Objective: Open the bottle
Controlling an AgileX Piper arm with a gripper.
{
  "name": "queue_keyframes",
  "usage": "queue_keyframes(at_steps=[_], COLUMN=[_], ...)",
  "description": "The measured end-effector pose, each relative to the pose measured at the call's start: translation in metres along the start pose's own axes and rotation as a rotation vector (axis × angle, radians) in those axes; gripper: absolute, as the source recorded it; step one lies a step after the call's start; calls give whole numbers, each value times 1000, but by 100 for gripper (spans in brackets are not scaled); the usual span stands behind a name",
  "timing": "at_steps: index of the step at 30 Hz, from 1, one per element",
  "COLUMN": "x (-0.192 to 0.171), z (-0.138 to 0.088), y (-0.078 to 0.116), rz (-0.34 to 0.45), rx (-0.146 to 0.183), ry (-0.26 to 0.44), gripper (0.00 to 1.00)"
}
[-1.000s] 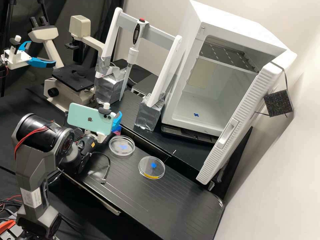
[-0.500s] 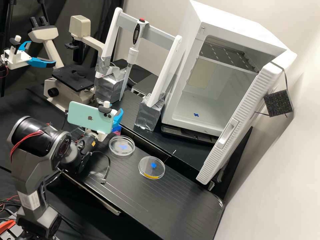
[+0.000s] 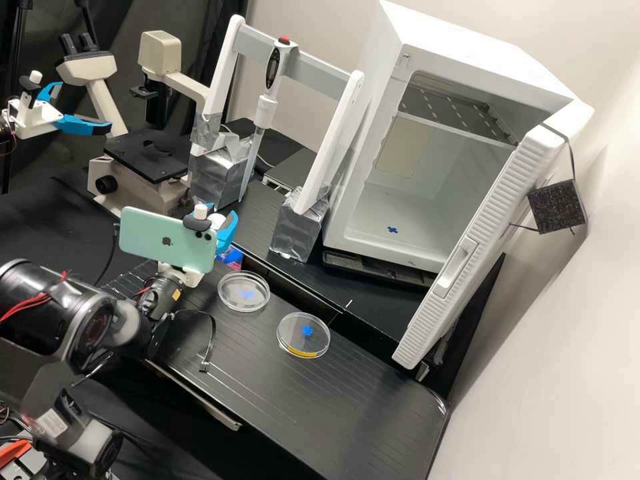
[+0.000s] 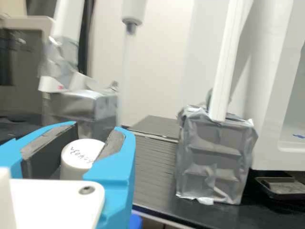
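In the high view the gripper [image 3: 219,216] is behind the phone on its wrist, above the back left of the black bench mat. In the wrist view the gripper [image 4: 98,130] is shut on a white round cap [image 4: 82,157] with handwriting on its top. The cap is upright between the two dark pads. Whatever lies below the cap is hidden by the fingers and the white mount, so I cannot tell whether a bottle hangs under it. A blue and pink thing [image 3: 231,257] stands low behind the phone.
Two clear dishes [image 3: 244,291] [image 3: 303,335] lie on the mat. Behind stand a pipette stand [image 3: 293,230] on foil-wrapped blocks, a microscope [image 3: 143,160] and a white incubator [image 3: 353,230] with its door open.
The gripper and its phone have shifted left and slightly up in the high view. The arm's elbow has swung left and down, and more of the blue and pink thing shows.
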Motion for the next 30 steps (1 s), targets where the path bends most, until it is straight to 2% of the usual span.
queue_keyframes(at_steps=[5, 13, 17, 20, 23, 30], x=[-21, -36, -34, -32, -31, -30], z=[-2, -5, -7, -3, 2, 13], y=[0, -13, -23, -28, -29, -24], rz=[13, -48, -103, -121, -124, -94], rx=[18, 24, -1, -15, -13, -26], ry=[31, 53, 65, 40, 3, -62], gripper=[0, 0, 0, 0, 0, 0])
